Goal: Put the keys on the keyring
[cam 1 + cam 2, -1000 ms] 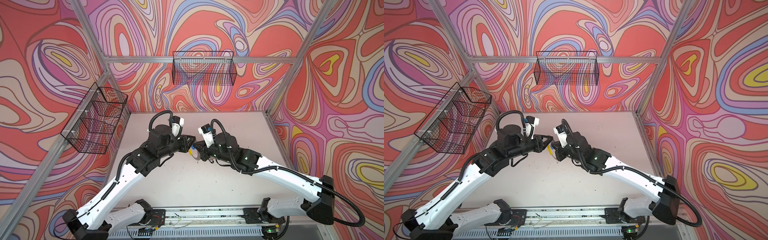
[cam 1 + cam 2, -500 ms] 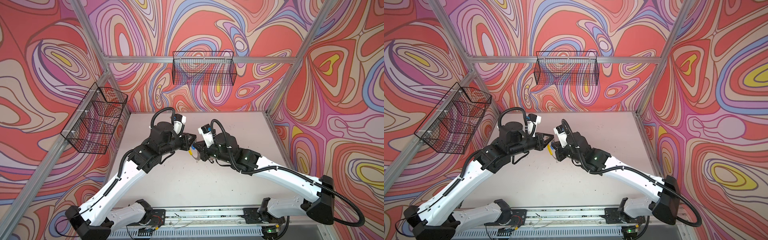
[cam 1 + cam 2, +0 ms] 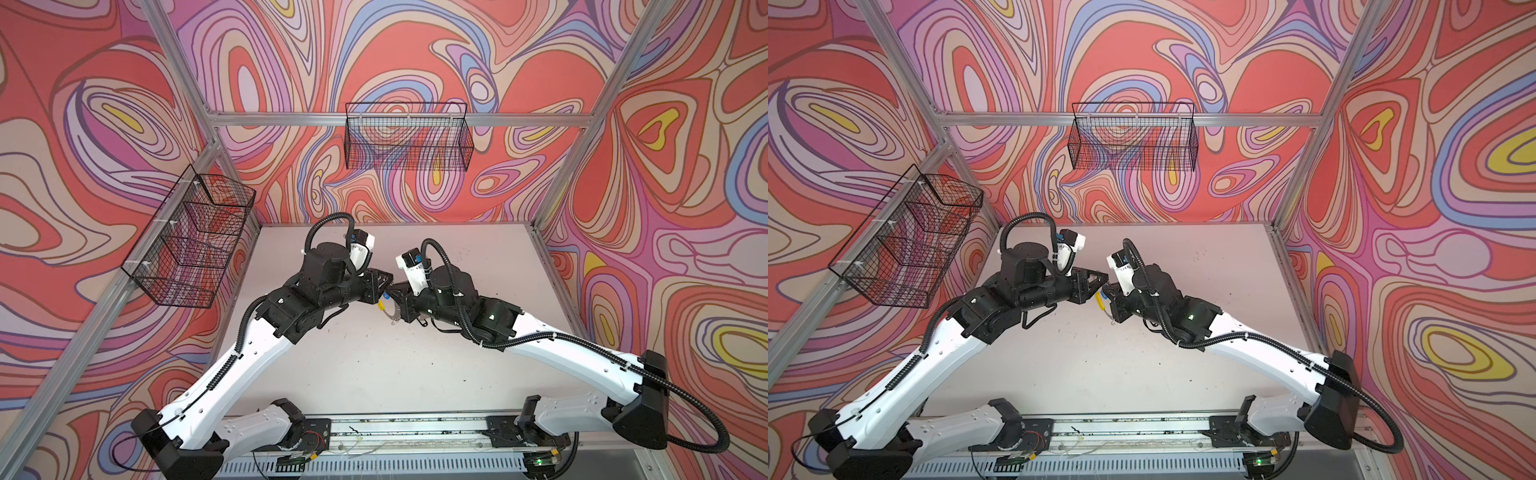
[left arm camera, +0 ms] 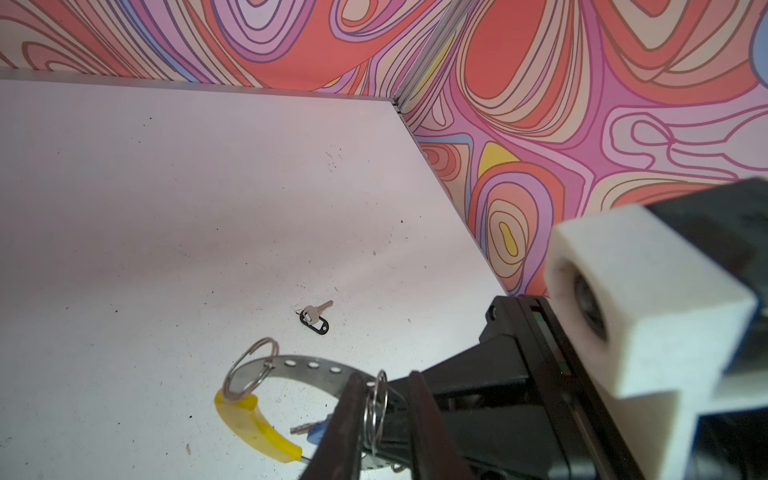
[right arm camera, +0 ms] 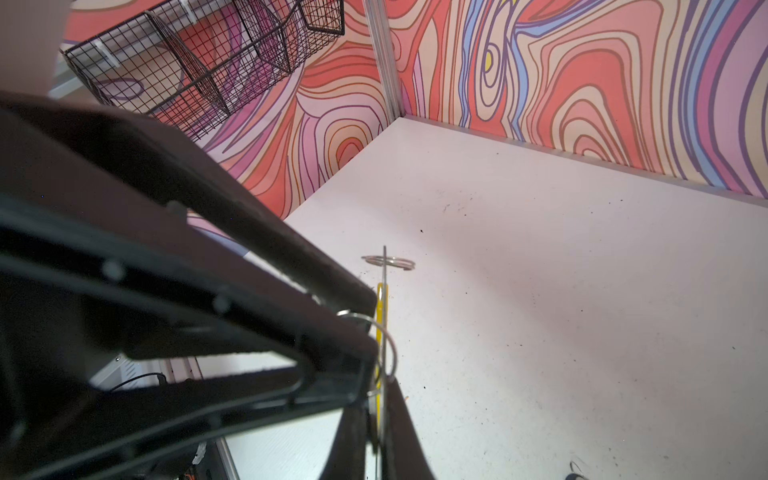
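My right gripper (image 5: 380, 399) is shut on the keyring (image 4: 311, 368), a flat grey perforated band held on edge above the table, with its yellow sleeve (image 4: 253, 424) on one arc. The left gripper (image 4: 384, 386) meets it from the other side in both top views (image 3: 388, 283). Its fingers stand a narrow gap apart around a wire loop (image 4: 376, 405) on the ring's rim. The loop leans on one finger, and whether it is clamped I cannot tell. The blue-tagged key (image 4: 313, 432) hangs just behind that finger. The black-tagged key (image 4: 314, 320) lies flat on the table.
A second wire loop (image 4: 249, 374) stands free at the sleeve's end. Black wire baskets hang on the left wall (image 3: 187, 241) and the back wall (image 3: 409, 141). The right arm's white camera housing (image 4: 648, 299) sits close beside my left gripper. The white table (image 3: 374, 374) is walled on three sides.
The left arm has shifted its elbow and wrist slightly while its tip stays at the keyring. The right arm and the keyring have held still.
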Tool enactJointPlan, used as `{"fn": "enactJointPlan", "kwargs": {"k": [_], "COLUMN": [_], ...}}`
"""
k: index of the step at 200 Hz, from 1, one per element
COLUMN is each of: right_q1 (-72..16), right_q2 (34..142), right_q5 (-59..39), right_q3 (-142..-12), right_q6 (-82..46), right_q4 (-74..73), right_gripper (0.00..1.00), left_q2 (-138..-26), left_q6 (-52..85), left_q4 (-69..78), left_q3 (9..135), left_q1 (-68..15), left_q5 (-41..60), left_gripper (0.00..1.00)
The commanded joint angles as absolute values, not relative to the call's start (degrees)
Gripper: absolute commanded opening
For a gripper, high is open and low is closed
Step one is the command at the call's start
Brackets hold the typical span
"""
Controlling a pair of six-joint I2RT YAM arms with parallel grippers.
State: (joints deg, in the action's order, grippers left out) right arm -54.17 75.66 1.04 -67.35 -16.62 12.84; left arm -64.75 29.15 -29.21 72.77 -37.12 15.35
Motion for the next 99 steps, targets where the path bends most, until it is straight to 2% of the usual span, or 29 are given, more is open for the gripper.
{"fn": "enactJointPlan", "kwargs": {"k": [1, 44, 85, 89, 99], "right_q1": [-54.2, -54.2, -54.2, -54.2, -54.2], "right_q2": [76.1, 76.5, 77.3, 77.2, 76.9], "right_q5": [0.9, 0.6, 0.0, 0.1, 0.0], "right_q3": [-67.0, -67.6, -68.4, -68.5, -68.7], "right_q6": [-16.6, -16.5, -15.9, -15.9, -15.8], "right_q4": [11.4, 11.6, 13.3, 13.6, 14.1], "right_gripper": [0.00, 0.00, 0.00, 0.06, 0.30], "left_q2": [-64.4, -65.6, -66.3, -66.5, -67.1], "left_q6": [28.1, 26.8, 26.4, 26.3, 26.3], "left_q4": [-30.2, -32.6, -35.8, -36.3, -37.8], "left_q3": [74.6, 76.5, 78.9, 79.4, 80.8], "left_q1": [-37.2, -37.2, -37.2, -37.2, -37.2], "left_q5": [15.2, 14.1, 12.5, 12.2, 11.4], "left_gripper": [0.12, 0.00, 0.00, 0.00, 0.00]}}
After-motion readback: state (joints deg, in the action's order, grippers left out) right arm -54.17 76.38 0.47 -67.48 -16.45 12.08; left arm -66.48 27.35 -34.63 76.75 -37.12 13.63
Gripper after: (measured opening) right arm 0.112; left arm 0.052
